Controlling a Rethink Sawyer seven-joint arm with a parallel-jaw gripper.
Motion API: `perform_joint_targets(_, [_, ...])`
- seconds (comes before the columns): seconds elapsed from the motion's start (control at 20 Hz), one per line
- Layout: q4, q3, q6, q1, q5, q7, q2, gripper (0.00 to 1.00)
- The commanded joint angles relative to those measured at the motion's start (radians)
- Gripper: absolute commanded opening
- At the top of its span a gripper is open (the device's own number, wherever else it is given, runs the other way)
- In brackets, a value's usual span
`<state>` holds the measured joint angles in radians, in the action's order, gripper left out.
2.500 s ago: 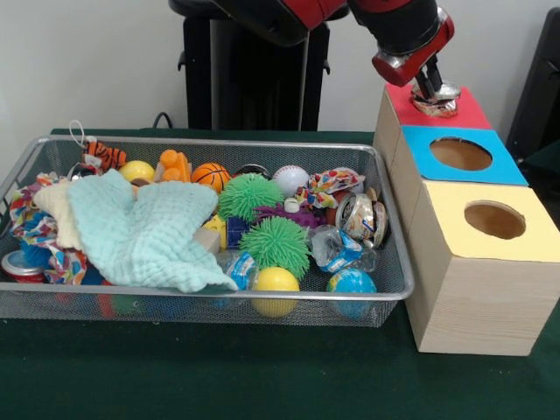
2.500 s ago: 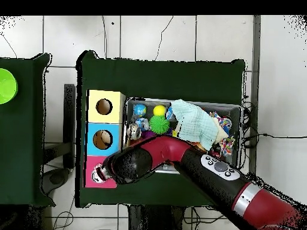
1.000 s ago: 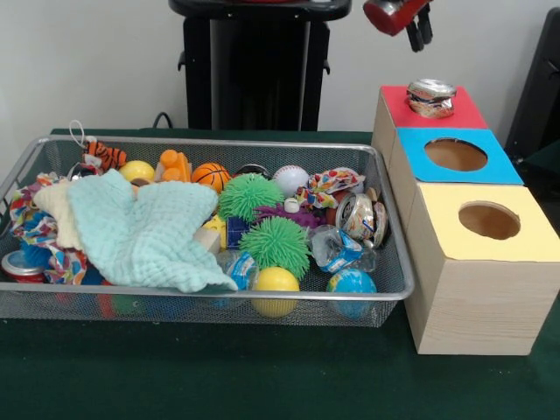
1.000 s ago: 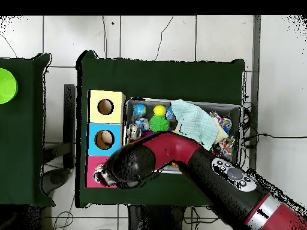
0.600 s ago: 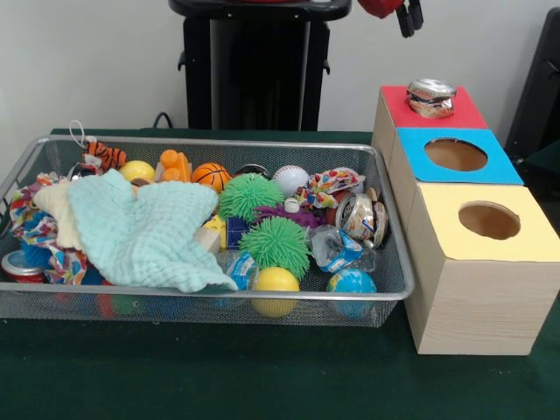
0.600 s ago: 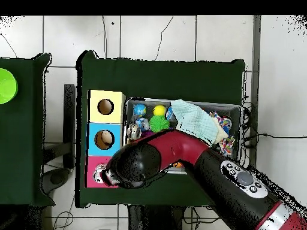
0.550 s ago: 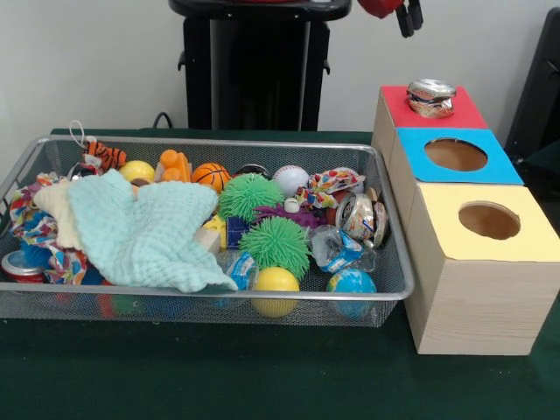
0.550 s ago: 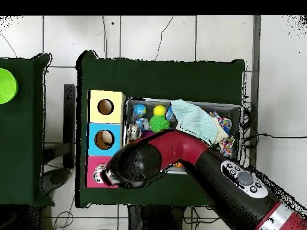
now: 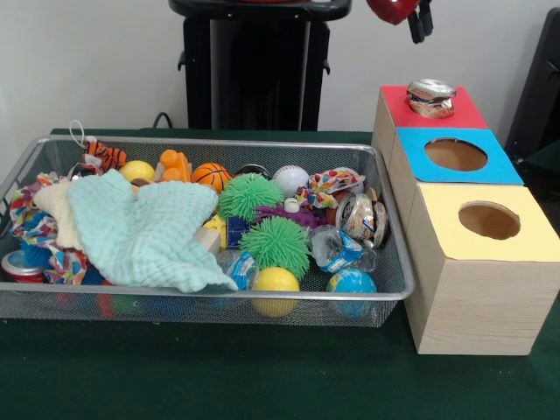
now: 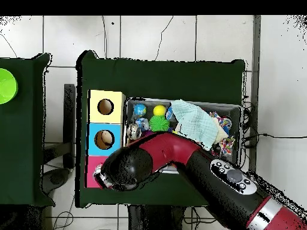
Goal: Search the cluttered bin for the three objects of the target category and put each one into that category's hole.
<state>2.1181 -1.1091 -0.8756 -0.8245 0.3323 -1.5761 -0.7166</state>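
A dented can [image 9: 430, 97] sat on the red-topped box [image 9: 464, 111] over its hole, two more cans [image 9: 359, 216] [image 9: 19, 265] lay in the bin [image 9: 391, 229], and the gripper [image 9: 420, 19] hung above, closed and empty.

My table [image 9: 219, 376], under dark green cloth, carries the mesh bin [image 9: 201, 302] and, just beside the bin's end, a row of three wooden boxes [image 9: 477, 297] topped yellow, blue and red.

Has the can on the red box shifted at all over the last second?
No. The can sits on the red-topped box over its hole, same spot relative to the blue-topped box edge. The end effector hangs above, apart.
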Motion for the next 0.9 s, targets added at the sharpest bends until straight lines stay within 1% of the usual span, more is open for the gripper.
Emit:
perform_joint_targets(0.05, [0.061, 0.052, 0.131, 0.040, 0.061, -0.045, 0.034, 0.00])
perform_joint_targets(0.2, [0.062, 0.076, 0.162, 0.063, 0.074, -0.049, 0.043, 0.00])
perform_joint_targets(0.3, [0.054, 0.106, 0.187, 0.082, 0.093, -0.052, 0.058, 0.00])
perform_joint_targets(0.4, [0.052, 0.120, 0.192, 0.093, 0.097, -0.052, 0.058, 0.00])
perform_joint_targets(0.5, [0.060, 0.115, 0.179, 0.091, 0.085, -0.047, 0.041, 0.00])
perform_joint_targets(0.6, [0.062, 0.129, 0.144, 0.095, 0.076, -0.052, 0.006, 0.00])
perform_joint_targets(0.65, [0.057, 0.153, 0.110, 0.104, 0.074, -0.067, -0.025, 0.00])
perform_joint_targets(0.8, [0.047, 0.200, 0.047, 0.124, 0.089, -0.069, -0.068, 0.00])
perform_joint_targets(0.9, [0.039, 0.216, 0.050, 0.131, 0.097, -0.059, -0.073, 0.00])
